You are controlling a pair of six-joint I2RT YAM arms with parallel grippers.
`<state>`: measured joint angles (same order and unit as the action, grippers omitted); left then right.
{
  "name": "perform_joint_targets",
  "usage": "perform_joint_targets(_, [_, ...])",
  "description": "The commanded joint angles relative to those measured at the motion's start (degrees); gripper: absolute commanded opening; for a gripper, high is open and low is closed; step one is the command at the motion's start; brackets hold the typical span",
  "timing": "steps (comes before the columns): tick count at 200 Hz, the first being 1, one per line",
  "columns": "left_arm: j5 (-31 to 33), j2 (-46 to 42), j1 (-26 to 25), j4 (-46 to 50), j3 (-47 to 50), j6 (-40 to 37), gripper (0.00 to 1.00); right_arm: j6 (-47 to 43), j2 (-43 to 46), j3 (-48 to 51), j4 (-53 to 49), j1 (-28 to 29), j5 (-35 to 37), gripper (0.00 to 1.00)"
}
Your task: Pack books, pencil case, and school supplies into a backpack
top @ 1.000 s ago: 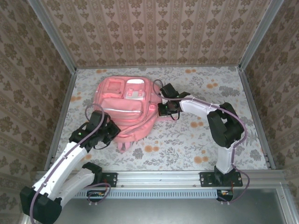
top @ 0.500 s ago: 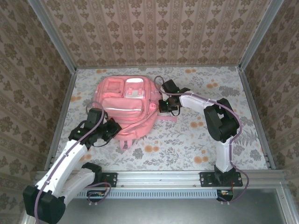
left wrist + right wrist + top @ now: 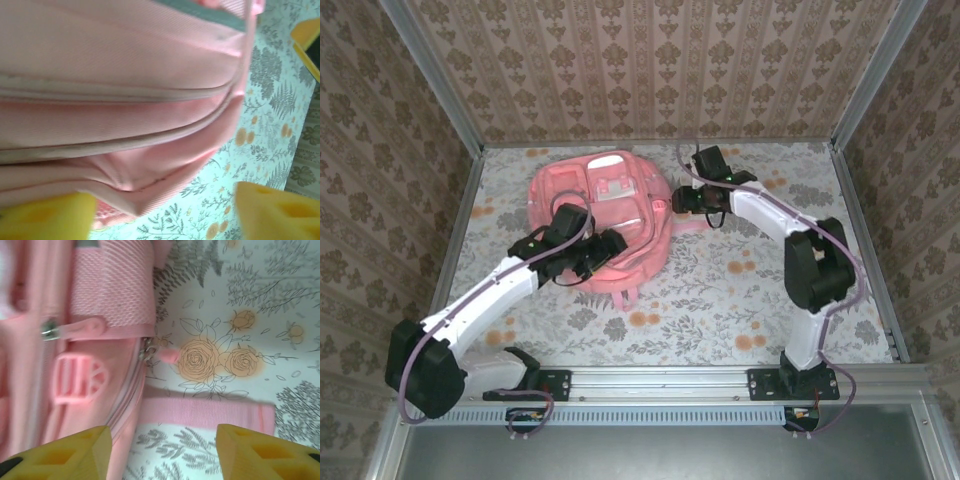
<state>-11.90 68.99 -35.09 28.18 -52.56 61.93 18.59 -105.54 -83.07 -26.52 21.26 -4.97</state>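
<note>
the pink backpack (image 3: 605, 205) lay flat on the flowered bench (image 3: 720, 300), toward its far left part, front pockets facing up. the left gripper (image 3: 603, 246) hung over the backpack's near edge. in the left wrist view its yellow fingertips (image 3: 45, 215) stood wide apart, open, with nothing clamped between them. the pack's pink seams and a rounded corner lay beyond them, over the flowered cloth. the right gripper (image 3: 682, 200) sat just beside the backpack's right side. in the right wrist view its fingers (image 3: 260, 447) were likewise spread open and empty, above a pink strap (image 3: 210, 412) lying flat on the bench. left of that strap were a pink plastic buckle (image 3: 75, 377), a metal zipper pull (image 3: 49, 330) and a ribbed mesh panel (image 3: 112, 285) of the backpack. both arms reached in from the near edge of the bench
</note>
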Motion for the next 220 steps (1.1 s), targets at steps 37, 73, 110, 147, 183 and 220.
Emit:
perform_joint_targets(37, [14.13, -2.13, 13.39, 13.95, -11.58, -21.73, 1.0, 1.02, 23.54, 16.37, 4.93, -1.53, 12.7, 0.93])
perform_joint_targets(73, [28.38, -5.68, 27.22, 6.57, -3.76, -37.2, 1.0, -3.49, 33.67, 27.71, 10.97, -3.7, 23.49, 1.0])
perform_joint_targets(110, [44.29, -1.68, 31.73, -11.33, 8.17, -46.92, 1.0, -11.53, 40.2, 47.47, 33.34, -5.69, 33.56, 1.0])
perform_joint_targets(147, [41.73, 6.28, 34.23, -33.15, 15.49, -52.04, 1.0, -14.76, 35.93, 55.9, 44.27, -9.48, 37.23, 1.0])
perform_joint_targets(183, [35.63, 13.16, 34.22, -55.0, 21.22, -56.23, 1.0, -15.86, 29.45, 57.88, 58.83, -12.5, 31.22, 1.0])
perform_joint_targets(220, [27.61, 17.05, 31.89, -65.07, 23.32, -62.02, 1.0, -17.6, 21.62, 58.07, 70.25, -15.11, 24.15, 1.0])
